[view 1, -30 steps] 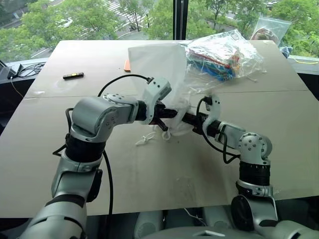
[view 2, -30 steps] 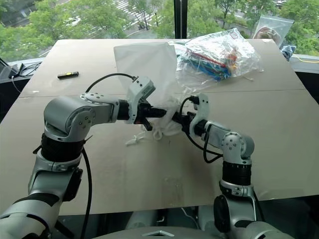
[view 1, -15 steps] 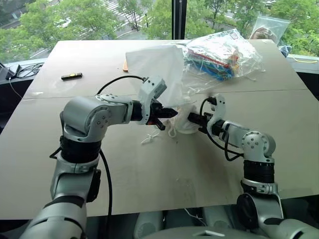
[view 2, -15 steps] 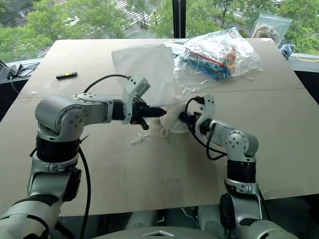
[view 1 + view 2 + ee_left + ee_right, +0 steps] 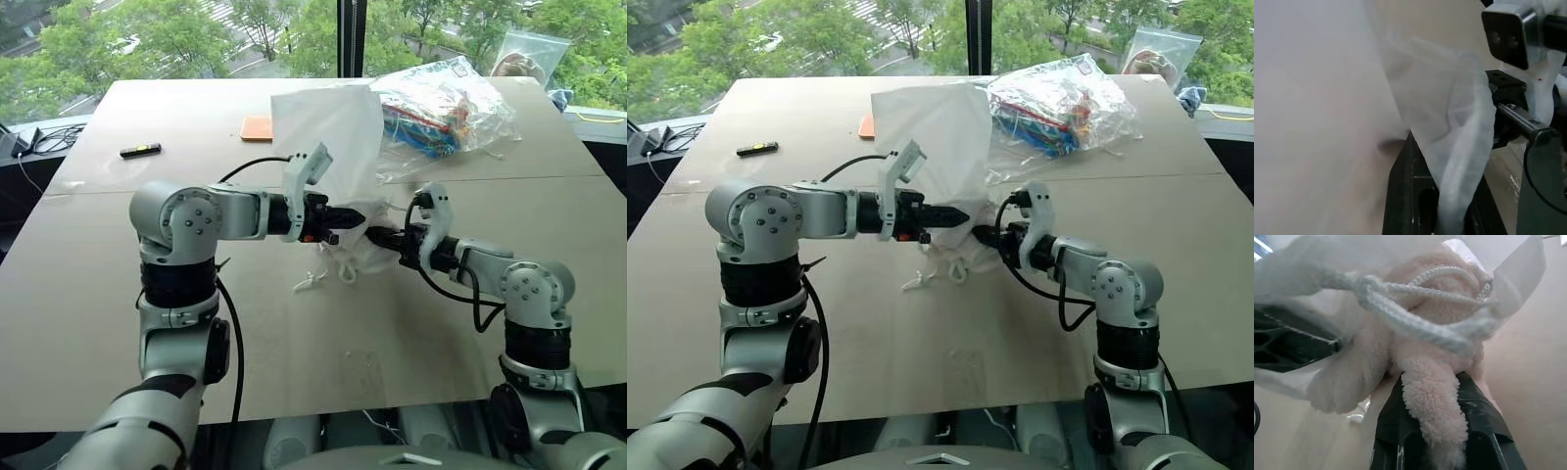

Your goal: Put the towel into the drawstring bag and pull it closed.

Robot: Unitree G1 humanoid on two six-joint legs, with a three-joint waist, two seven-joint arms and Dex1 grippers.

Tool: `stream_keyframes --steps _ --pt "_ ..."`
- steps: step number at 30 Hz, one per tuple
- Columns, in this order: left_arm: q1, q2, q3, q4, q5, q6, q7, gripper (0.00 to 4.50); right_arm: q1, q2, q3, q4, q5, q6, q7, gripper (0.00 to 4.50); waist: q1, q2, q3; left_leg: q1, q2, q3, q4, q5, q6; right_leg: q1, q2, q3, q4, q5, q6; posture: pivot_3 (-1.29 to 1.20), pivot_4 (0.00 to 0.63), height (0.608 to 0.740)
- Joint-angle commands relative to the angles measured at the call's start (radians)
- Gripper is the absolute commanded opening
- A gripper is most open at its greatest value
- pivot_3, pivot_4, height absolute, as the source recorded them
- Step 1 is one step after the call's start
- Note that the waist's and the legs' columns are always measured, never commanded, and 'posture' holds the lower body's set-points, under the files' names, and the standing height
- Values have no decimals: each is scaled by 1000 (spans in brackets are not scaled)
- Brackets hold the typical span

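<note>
Over the middle of the table the left gripper (image 5: 361,211) pinches the drawstring bag (image 5: 328,127) by its mouth to hold it up, so the right gripper (image 5: 382,236), clamped on the towel (image 5: 1425,377), can feed it in.

The broad beige bench (image 5: 294,343) carries a clear plastic bag of colourful items (image 5: 446,103), a small black stick (image 5: 143,150) and an orange flat square (image 5: 257,127).
</note>
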Motion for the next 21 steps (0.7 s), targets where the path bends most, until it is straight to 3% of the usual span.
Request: stream_keyframes --steps 1,4,7,11,17,21 --pt "-6 12 16 -39 -57 1 11 0 -39 61 -14 40 -13 -71 -26 8 0 0 0 0 0 0 0 0 0 0 0 0 0 0 0 0 150 740" --pt "25 44 14 -50 -54 1 17 0 -42 121 -96 55 55 -86 -35 8 2 0 0 0 0 1 0 0 0 0 0 0 0 0 0 0 150 740" --pt "29 46 33 -38 -55 1 27 0 -29 109 -171 3 132 -45 -44 8 6 0 0 -1 0 1 0 0 0 0 -1 1 -1 0 0 0 150 740" --pt "-14 -8 99 47 -156 1 80 0 6 -12 -219 -122 227 60 -40 8 15 0 0 -2 -3 -1 0 0 0 0 -4 -2 -2 0 0 0 150 740" --pt "-90 -25 150 272 -515 1 254 0 59 -321 -241 -297 356 225 42 8 7 1 1 -2 -4 -2 0 0 1 0 -5 -3 -1 -1 1 0 150 740" --pt "-94 -20 125 364 -659 1 416 0 59 -375 -250 -288 399 252 22 8 -1 1 1 1 -5 -4 -1 -2 4 0 -3 2 0 -1 1 0 150 740"
